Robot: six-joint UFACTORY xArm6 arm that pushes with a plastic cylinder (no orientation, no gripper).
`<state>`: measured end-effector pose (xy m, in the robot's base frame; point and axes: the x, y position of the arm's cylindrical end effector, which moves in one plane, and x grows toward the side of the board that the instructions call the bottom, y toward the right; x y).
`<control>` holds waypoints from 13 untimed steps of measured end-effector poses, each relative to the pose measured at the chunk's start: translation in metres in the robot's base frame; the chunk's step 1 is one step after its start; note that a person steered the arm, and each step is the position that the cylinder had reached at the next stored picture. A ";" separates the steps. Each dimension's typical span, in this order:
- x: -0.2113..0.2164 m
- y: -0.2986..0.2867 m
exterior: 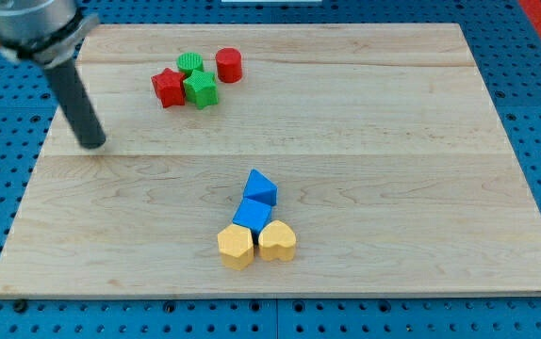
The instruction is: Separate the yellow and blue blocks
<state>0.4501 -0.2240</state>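
Rod's lower end, my tip, sits on the board at the view's left, upper half; no jaws on it, holding nothing, touching no block. It's well apart from the yellow/blue group, which lies toward the view's bottom, approx. centre.

That group is 4 blocks packed tight: blue triangular block on top, blue cube just below & touching it, then yellow hexagonal block at bottom-left and yellow heart-shaped block at bottom-right, both against the cube and each other.

Second cluster near the view's top, right of the tip but apart from it: red star-ish block, green cylinder, green star-ish block, red cylinder, all close together.
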 end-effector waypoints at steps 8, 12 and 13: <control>0.120 0.368; 0.041 0.366; 0.054 0.385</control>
<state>0.5037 0.1608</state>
